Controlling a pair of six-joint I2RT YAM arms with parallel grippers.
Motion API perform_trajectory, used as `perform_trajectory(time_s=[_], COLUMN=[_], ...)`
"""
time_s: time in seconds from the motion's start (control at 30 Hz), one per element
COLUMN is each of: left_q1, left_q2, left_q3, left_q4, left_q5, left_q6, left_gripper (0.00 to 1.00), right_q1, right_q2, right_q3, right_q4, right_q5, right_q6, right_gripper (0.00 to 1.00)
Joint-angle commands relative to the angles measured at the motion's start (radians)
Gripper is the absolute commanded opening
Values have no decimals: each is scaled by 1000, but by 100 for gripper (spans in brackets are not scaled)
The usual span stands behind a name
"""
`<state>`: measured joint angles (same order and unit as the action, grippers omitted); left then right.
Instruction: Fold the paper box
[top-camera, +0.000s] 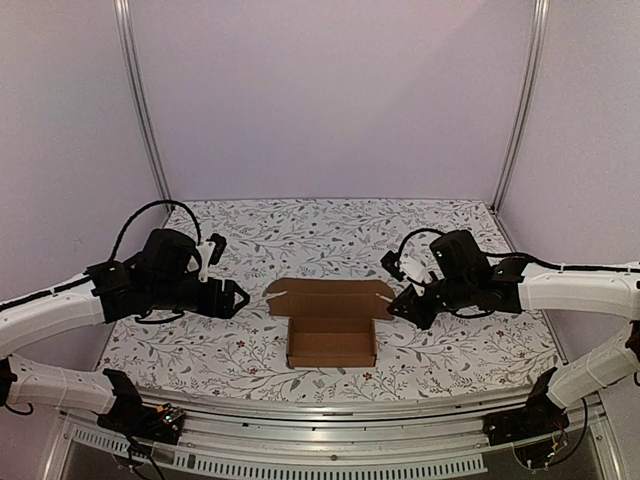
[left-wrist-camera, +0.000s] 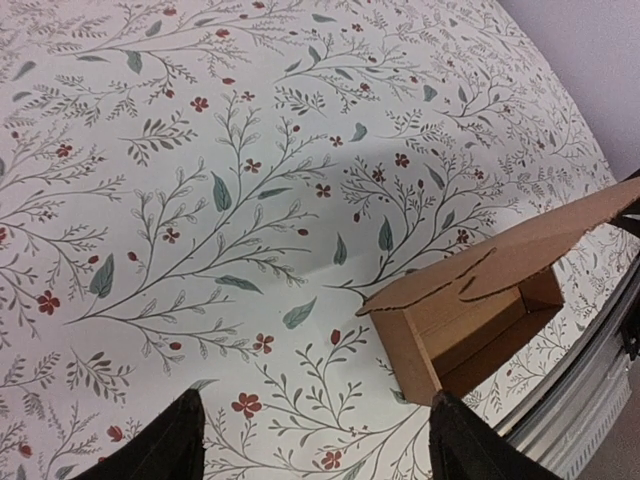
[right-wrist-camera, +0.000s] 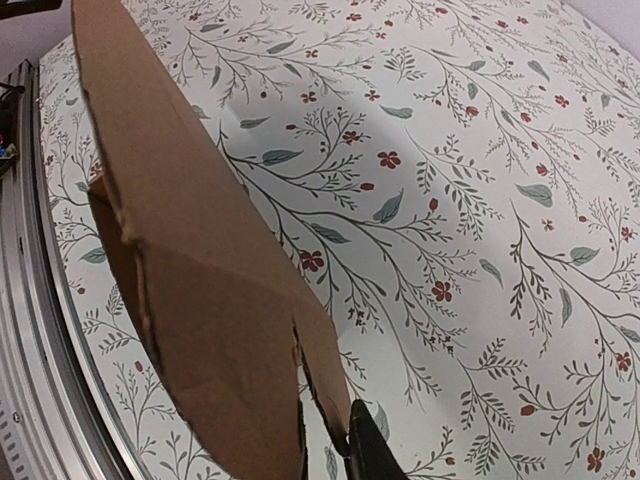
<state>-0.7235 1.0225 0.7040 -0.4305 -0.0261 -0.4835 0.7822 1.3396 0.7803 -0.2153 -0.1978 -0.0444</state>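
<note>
Top external view: the box (top-camera: 332, 343) sits at the middle of the flowered worktop (top-camera: 460, 215), its tray already standing and its lid (top-camera: 328, 298) lying open behind; the left claw (top-camera: 235, 298) hovers just beside the lid's left end, spread wide and empty in its wrist view; the right claw (top-camera: 398, 303) is at the lid's right end, and its wrist view shows cardboard across the left half of the frame with only one finger (right-wrist-camera: 366, 445) visible, so I cannot tell whether it grips. The cardboard looks light and thin, stiff across panels but weak at creases; it would likely slide if pushed; best held at the lid's free edge or side tabs.
</note>
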Motion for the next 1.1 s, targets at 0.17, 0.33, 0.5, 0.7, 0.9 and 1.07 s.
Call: perform_trajectory(time_s=[0.17, 0.33, 0.5, 0.7, 0.9, 1.07], left_q1=[9, 9, 9, 9, 9, 9], left_q2=[26, 32, 61, 123, 108, 71], left_q3=[-18, -40, -90, -113, -154, -218], left_q4=[58, 116, 254, 398, 487, 564], left_q5=[48, 77, 80, 97, 96, 172], left_q6=[-3, 13, 36, 109, 194, 239], left_gripper=[74, 74, 74, 74, 74, 75], right_q1=[-6, -6, -6, -5, -3, 24], right_q2=[-16, -25, -31, -47, -106, -154], right_q3=[7, 2, 1, -6, -34, -48], right_q4=[5, -4, -23, -68, -99, -110], right_q5=[-23, -51, -94, -166, -205, -201], right_q6=[-24, -45, -74, -92, -92, -88], right_gripper=[0, 0, 0, 0, 0, 0])
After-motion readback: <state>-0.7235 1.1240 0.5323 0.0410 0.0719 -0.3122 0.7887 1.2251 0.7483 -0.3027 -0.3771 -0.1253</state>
